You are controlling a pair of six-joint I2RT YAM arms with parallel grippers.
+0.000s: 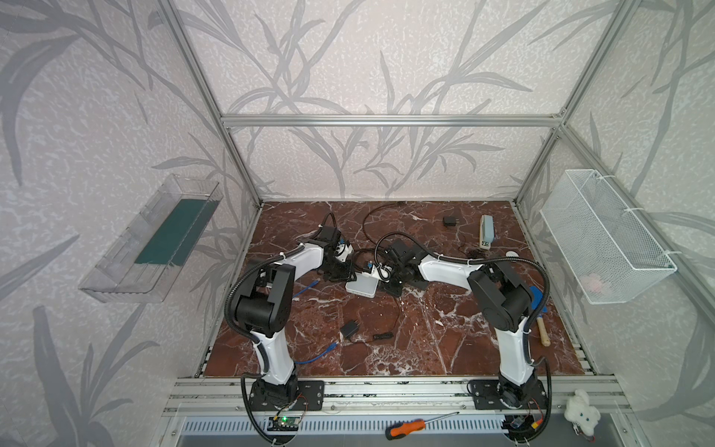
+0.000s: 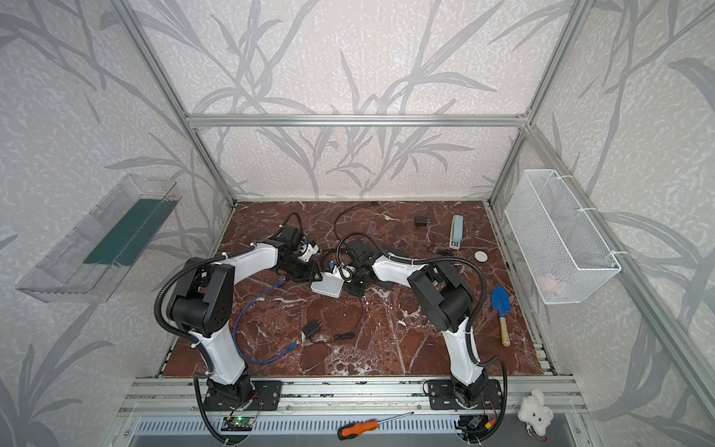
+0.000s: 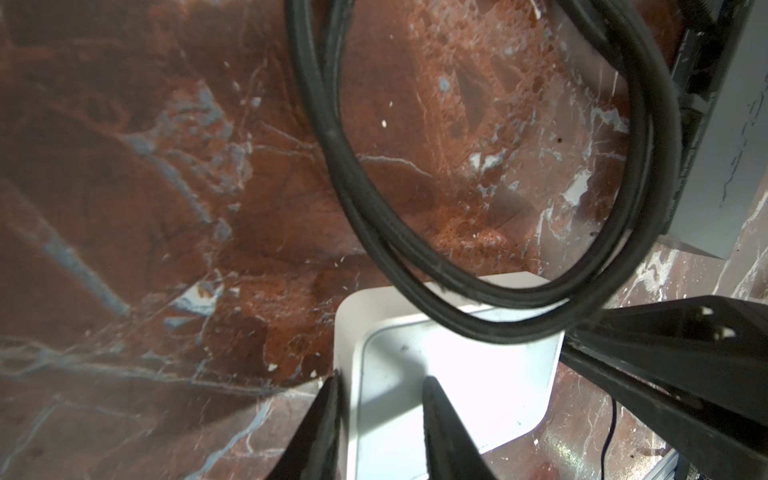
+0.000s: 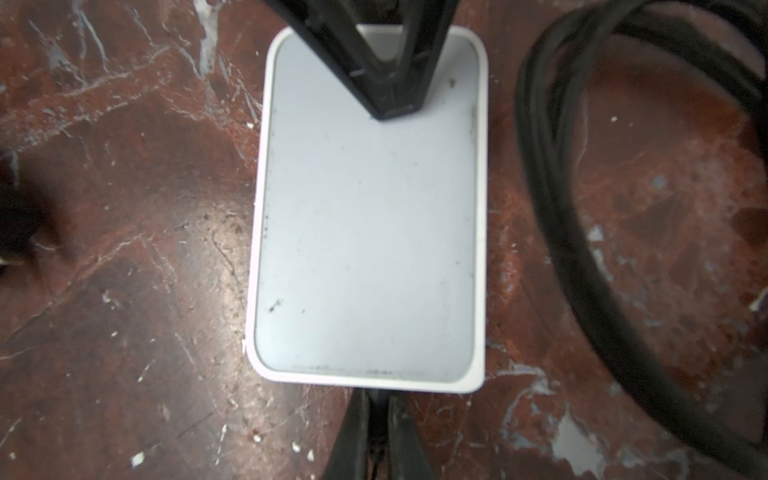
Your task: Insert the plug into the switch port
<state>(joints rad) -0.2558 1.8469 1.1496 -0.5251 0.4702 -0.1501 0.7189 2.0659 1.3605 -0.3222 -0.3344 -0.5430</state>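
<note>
While the left gripper (image 3: 380, 380) looks clamped on the rim of the white switch box (image 4: 365, 232) in the middle of the table (image 1: 425, 340), leave that brace on. The right gripper (image 4: 377, 399) is pinched together at the box's short edge, apparently on the plug. The thin cord (image 1: 400, 309) runs there from the adapter block (image 1: 347, 331) nearer the front edge. Push level, square to that side face, gently; back off if the box slides. Hidden: plug tip and the port itself. In left wrist view a thick black cable loop (image 3: 478, 320) masks the box's far end.
</note>
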